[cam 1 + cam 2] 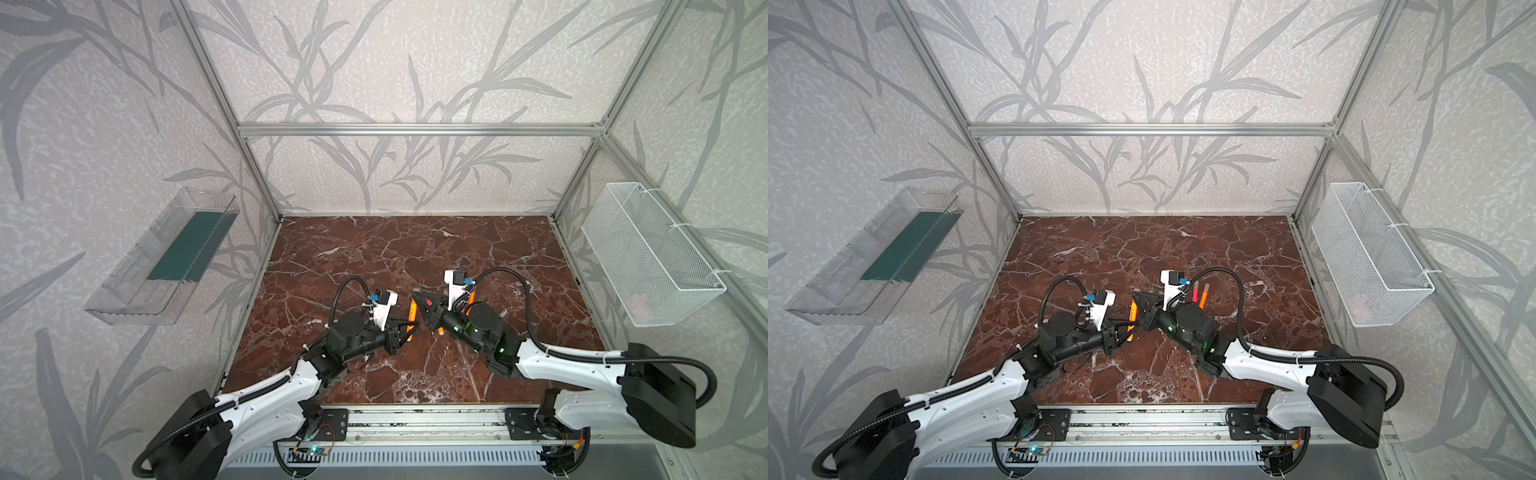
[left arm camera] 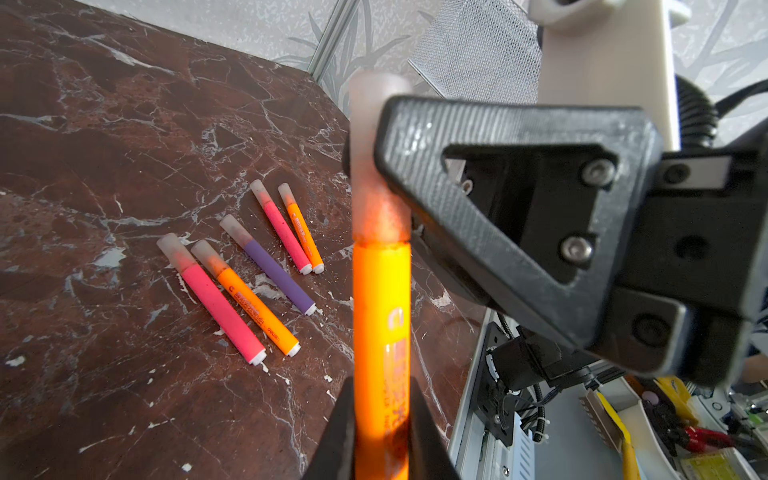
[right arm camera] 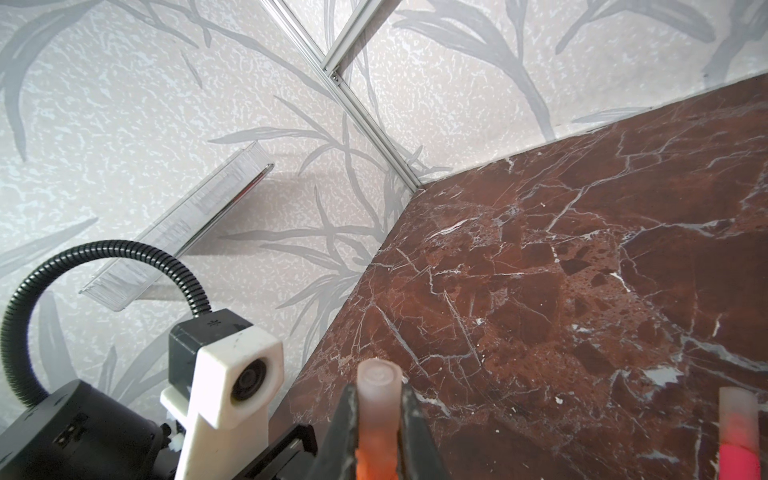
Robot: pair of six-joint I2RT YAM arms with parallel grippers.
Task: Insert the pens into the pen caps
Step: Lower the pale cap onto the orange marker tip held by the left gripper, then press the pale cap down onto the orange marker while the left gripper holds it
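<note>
Five capped pens [image 2: 274,266] lie at nine o'clock of the last, an orange pen [image 2: 380,316] clamped in the left gripper [image 2: 381,386], its cap [image 2: 378,216] pinched by the right gripper [image 3: 377,390], seemingly seated.

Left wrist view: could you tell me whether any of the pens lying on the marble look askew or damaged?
Nothing stands out. The five slim capped marker pens lie flat and roughly parallel on the brown marble tabletop, translucent caps seated, none visibly cracked or leaking.
</note>
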